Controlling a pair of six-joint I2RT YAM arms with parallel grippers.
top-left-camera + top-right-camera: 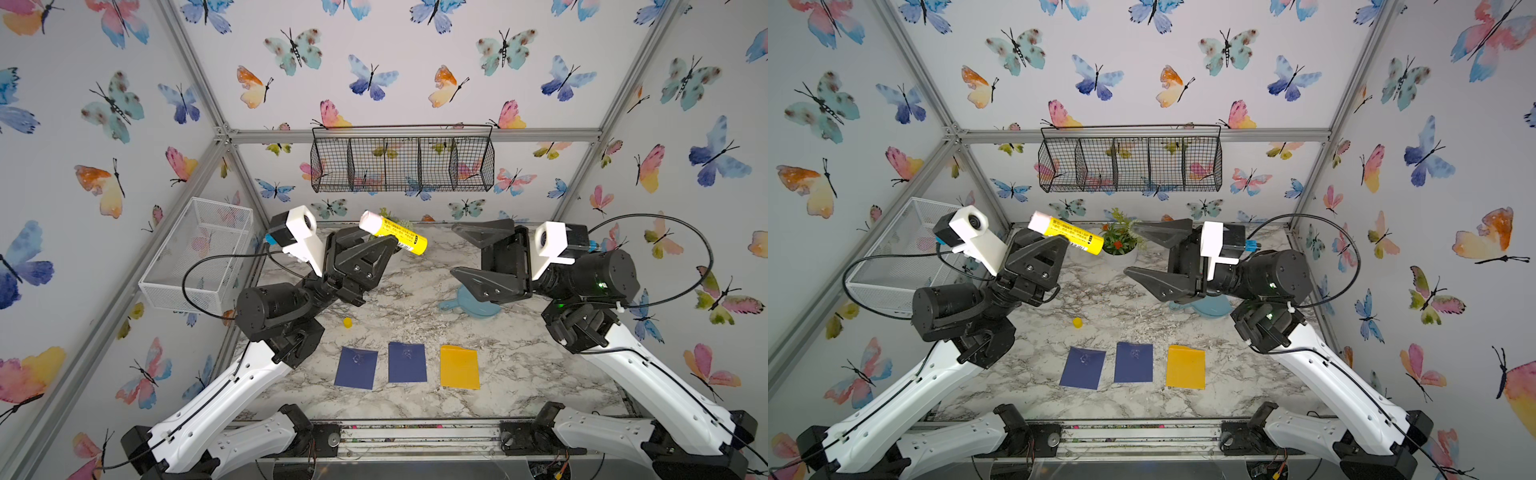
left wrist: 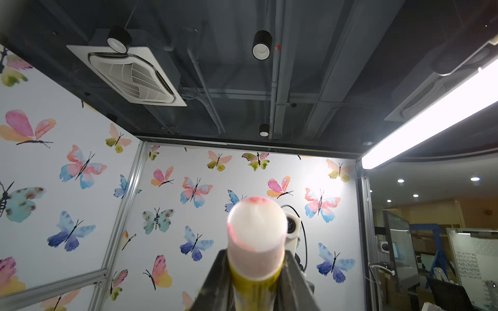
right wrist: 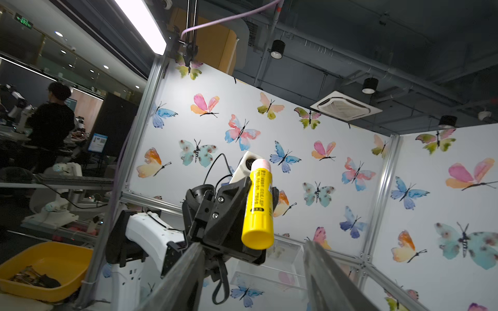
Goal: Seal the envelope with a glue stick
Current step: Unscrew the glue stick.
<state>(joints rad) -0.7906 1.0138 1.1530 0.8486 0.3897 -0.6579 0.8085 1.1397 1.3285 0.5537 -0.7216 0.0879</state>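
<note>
My left gripper [image 1: 384,243] is shut on the glue stick [image 1: 395,237], a yellow tube held above the back of the table. In the left wrist view its bare whitish-pink tip [image 2: 256,231] sticks out past the fingers [image 2: 215,282]. My right gripper [image 1: 455,249] stands open, facing the tube's yellow bottom end [image 3: 257,239] and apart from it. A small yellow cap [image 1: 348,322] lies on the marble table [image 1: 519,365]. Near the front edge lie two dark blue envelopes [image 1: 356,368] [image 1: 407,362] and a yellow envelope [image 1: 459,367], all flat.
A light blue dish [image 1: 473,309] sits below my right gripper. A white mesh basket [image 1: 199,253] stands at the left wall, and a black wire basket [image 1: 403,164] hangs on the back wall. A small potted plant [image 1: 1119,237] is at the back.
</note>
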